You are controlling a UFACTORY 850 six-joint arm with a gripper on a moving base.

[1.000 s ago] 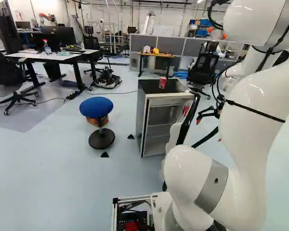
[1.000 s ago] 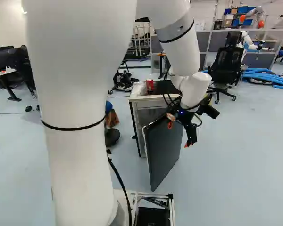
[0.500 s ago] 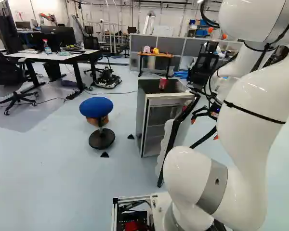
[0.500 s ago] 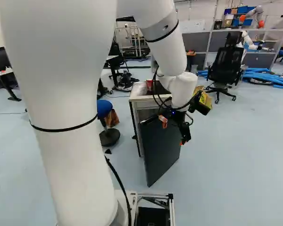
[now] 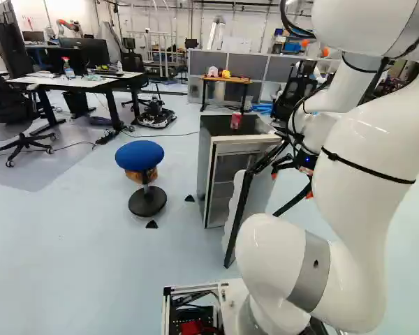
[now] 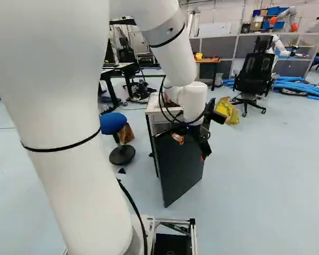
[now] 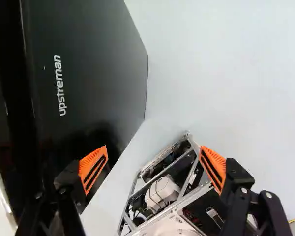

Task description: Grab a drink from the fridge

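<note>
1. The drink: a red can (image 5: 236,121) stands upright on top of the fridge (image 5: 205,164). I can't make out a drink on the shelves (image 5: 228,183) inside, or say what the door hides.

2. The fridge door (image 6: 183,170) is ajar, swung out towards the robot's base, its dark outer face turned to the gripper (image 7: 152,160).

3. The jaws are spread apart with nothing gripped. In the wrist view one orange pad (image 7: 93,168) overlaps the door's dark face; whether it touches can't be told. The other pad (image 7: 214,168) shows over the floor and the base frame (image 7: 160,189).

4. The can isn't between the jaws or ahead of them; it lies past the door's hinge side, higher up and well apart from them.

5. The step in hand looks like getting the door open, before any reaching in. The next move probably calls for a finger to get behind the door's free edge and swing it wider, then a path round it.

6. Beyond the fridge's other side is a blue stool (image 5: 140,155).
</note>
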